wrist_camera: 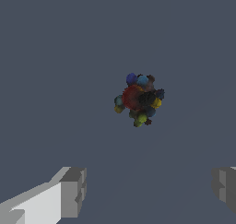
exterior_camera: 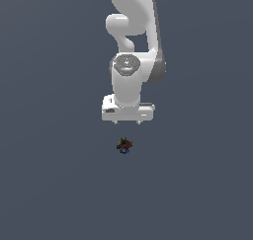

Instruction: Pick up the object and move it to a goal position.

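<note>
The object is a small dark lumpy cluster of blue, red, yellow and green blobs lying on the grey floor. In the wrist view the object lies alone on the floor, apart from both fingers. My white gripper hangs above it, just beyond it in the exterior view, pointing down. Its jaws stand wide apart and hold nothing. One fingertip shows grey in the wrist view, and the other sits at the opposite edge of that picture.
A flat, uniform grey floor fills both views. The white arm rises behind the gripper in the exterior view.
</note>
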Action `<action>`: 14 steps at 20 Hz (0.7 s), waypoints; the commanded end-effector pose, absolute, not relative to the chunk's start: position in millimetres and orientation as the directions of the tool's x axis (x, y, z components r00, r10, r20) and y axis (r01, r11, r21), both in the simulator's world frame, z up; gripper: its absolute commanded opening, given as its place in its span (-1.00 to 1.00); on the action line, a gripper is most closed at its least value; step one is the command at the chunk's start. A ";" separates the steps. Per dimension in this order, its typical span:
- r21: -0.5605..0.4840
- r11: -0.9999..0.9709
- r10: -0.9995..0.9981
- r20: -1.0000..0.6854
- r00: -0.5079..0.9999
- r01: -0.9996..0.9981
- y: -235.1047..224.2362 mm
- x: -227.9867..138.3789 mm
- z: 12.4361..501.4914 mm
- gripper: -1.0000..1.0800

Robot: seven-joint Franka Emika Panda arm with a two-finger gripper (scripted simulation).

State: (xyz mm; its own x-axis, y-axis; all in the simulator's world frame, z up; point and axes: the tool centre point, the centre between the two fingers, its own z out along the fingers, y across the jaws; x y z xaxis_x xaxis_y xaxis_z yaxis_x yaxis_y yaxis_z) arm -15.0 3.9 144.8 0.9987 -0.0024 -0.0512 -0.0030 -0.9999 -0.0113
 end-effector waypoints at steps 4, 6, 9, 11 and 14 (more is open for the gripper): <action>-0.013 -1.000 0.008 -0.051 0.999 0.008 10.7 -14.1 146.5 0.92; -0.016 -1.000 0.027 -0.050 0.998 0.027 22.4 -12.8 149.6 0.92; -0.020 -0.998 0.055 -0.049 0.997 0.054 37.5 -11.7 153.9 0.92; -0.021 -0.998 0.060 -0.049 0.997 0.059 39.9 -11.8 154.8 0.92; -0.020 -0.999 0.052 -0.049 0.997 0.051 37.5 -11.4 153.6 0.92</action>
